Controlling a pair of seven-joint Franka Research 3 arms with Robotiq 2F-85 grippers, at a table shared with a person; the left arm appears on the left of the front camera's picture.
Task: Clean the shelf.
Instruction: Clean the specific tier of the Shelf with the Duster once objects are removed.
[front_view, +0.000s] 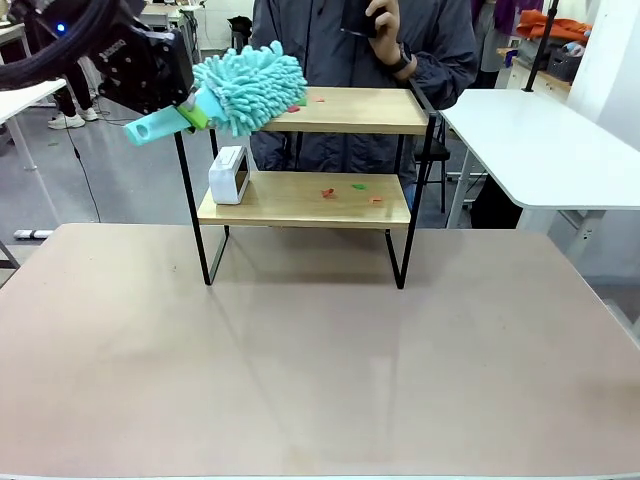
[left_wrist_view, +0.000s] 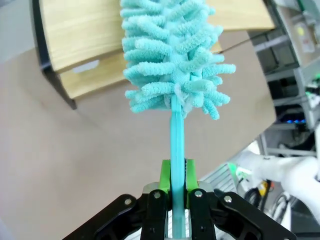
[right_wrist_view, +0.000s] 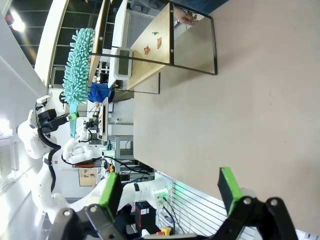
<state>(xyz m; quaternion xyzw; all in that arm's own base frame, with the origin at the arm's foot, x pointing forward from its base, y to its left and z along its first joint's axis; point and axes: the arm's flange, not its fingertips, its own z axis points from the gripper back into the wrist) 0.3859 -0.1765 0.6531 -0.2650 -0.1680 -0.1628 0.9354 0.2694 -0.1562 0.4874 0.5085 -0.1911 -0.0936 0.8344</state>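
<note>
Left wrist view: fingers on duster

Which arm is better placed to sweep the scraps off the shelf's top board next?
Left. The left pincer is shut on the teal duster, its head at the top board of the shelf by the scraps. The right pincer hangs open, empty, over the table.
</note>
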